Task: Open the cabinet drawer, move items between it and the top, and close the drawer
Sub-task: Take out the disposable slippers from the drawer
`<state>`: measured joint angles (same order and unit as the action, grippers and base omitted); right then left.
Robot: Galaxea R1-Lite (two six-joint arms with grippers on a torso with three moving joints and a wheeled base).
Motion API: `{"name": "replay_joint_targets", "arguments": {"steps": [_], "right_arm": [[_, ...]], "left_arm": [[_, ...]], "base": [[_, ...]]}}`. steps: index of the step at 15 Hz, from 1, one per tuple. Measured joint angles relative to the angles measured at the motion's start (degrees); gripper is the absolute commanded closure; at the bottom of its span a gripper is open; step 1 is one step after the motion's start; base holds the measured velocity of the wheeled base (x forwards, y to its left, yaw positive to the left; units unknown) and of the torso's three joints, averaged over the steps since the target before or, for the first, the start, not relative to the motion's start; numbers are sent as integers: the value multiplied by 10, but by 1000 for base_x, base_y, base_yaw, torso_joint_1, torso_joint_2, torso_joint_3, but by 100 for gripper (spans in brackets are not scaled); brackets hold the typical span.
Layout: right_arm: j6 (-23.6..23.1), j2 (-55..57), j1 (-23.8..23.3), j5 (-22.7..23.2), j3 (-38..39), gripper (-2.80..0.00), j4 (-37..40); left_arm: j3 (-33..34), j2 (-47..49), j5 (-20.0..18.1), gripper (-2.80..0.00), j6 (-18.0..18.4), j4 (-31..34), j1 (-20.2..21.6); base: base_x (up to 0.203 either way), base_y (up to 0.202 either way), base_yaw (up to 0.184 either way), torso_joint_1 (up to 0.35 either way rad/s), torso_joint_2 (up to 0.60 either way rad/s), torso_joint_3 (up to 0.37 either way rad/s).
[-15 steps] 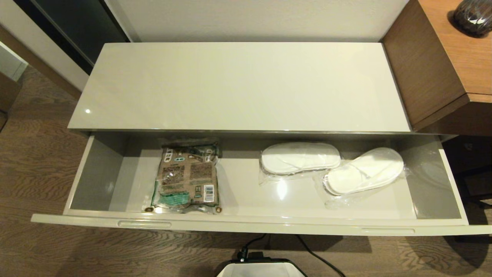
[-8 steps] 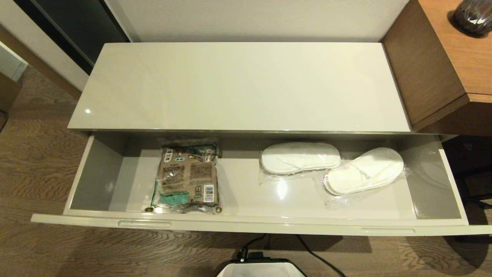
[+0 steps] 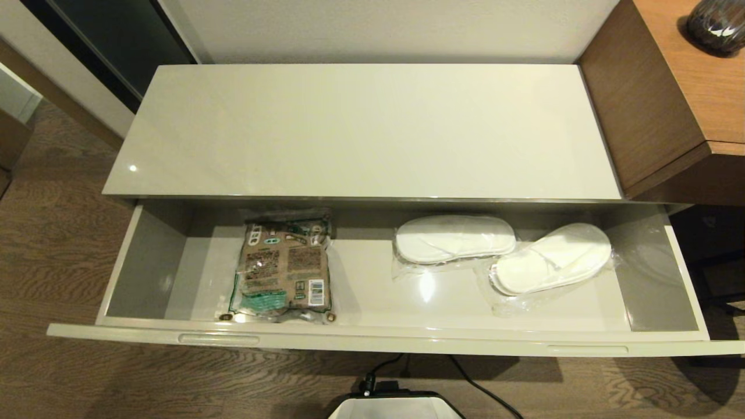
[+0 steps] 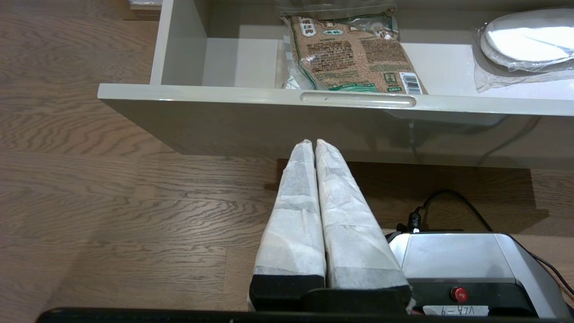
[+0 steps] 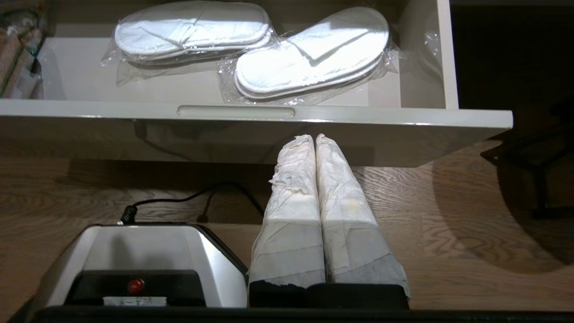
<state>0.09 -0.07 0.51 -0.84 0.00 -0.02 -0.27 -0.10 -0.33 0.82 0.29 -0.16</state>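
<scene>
Grey-brown wood-grain plank floor (image 3: pixel 64 244) spreads below and to either side. A plain pale wall (image 3: pixel 384 29) rises behind. On the right stands a brown wooden desk (image 3: pixel 652 99) bearing a dark patterned vase (image 3: pixel 715 23). At far left, a dark glass panel (image 3: pixel 110 41) meets the wall.

Both arms are sitting low in front of the cabinet drawer (image 3: pixel 372 340), out of the head view. The left gripper (image 4: pixel 314 142) is pointing at the drawer's front panel, its wrapped fingers (image 4: pixel 298 197) pressed together. The right gripper (image 5: pixel 315 137) is mirroring it below the drawer's other handle slot, fingers (image 5: pixel 341 197) likewise closed, holding nothing.
</scene>
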Motion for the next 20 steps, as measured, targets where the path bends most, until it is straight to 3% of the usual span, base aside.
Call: {"name": "replay_joint_targets", "arguments": {"steps": [6,8,11,14,16,20], "right_arm": [[-27,0,0,8,-34,0,-18],[-34,0,0,34,-140,0,44],[-40,4,0,108,-360,0,195],[-2,77,-4,183,-558,0,298],[33,161,-23,216,-637,0,318],[66,341,-88,238,-681,0,325]], "left_arm": [[0,0,0,0,0,0,-1],[0,0,0,0,0,0,0],[0,0,0,0,0,0,-1],[0,0,0,0,0,0,0],[0,0,0,0,0,0,0],[0,0,0,0,0,0,-1]], "base": [[0,0,0,0,0,0],[0,0,0,0,0,0],[0,0,0,0,0,0],[0,0,0,0,0,0],[0,0,0,0,0,0],[0,0,0,0,0,0]]}}
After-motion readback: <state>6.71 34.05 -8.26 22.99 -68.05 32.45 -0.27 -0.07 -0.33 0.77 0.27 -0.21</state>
